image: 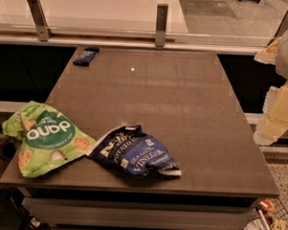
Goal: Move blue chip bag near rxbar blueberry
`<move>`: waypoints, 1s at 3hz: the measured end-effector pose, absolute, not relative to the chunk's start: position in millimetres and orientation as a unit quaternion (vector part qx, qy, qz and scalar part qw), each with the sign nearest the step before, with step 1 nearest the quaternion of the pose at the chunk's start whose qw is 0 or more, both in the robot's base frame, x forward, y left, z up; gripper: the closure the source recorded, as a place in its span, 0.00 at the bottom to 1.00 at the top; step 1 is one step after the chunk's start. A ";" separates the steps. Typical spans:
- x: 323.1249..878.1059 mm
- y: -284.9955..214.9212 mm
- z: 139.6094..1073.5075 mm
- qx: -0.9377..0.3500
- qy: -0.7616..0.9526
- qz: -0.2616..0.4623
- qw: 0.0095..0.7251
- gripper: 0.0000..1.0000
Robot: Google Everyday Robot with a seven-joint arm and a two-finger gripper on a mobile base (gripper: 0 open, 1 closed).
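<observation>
The blue chip bag (137,152) lies crumpled near the front edge of the brown table (183,104), white lettering up. The rxbar blueberry (85,56), a small flat dark blue bar, lies at the table's far left corner, well away from the bag. My gripper (266,134) hangs at the right edge of the view on the pale arm (283,101), beyond the table's right side and above floor level. It is far from both the bag and the bar and holds nothing that I can see.
A lime-green snack bag (45,136) lies at the front left corner, just left of the blue bag and overhanging the edge. A glass rail with metal posts (161,24) runs behind the table. Clutter sits in a wire basket at the lower right (268,223).
</observation>
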State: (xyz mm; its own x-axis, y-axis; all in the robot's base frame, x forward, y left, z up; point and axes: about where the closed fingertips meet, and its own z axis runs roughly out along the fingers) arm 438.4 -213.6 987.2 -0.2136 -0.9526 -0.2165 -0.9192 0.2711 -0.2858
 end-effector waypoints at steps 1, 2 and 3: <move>438.4 -213.6 987.2 -0.602 0.778 -0.048 0.176 0.00; 439.1 -210.5 986.6 -0.602 0.776 -0.043 0.182 0.00; 440.9 -197.5 969.5 -0.599 0.777 -0.017 0.193 0.00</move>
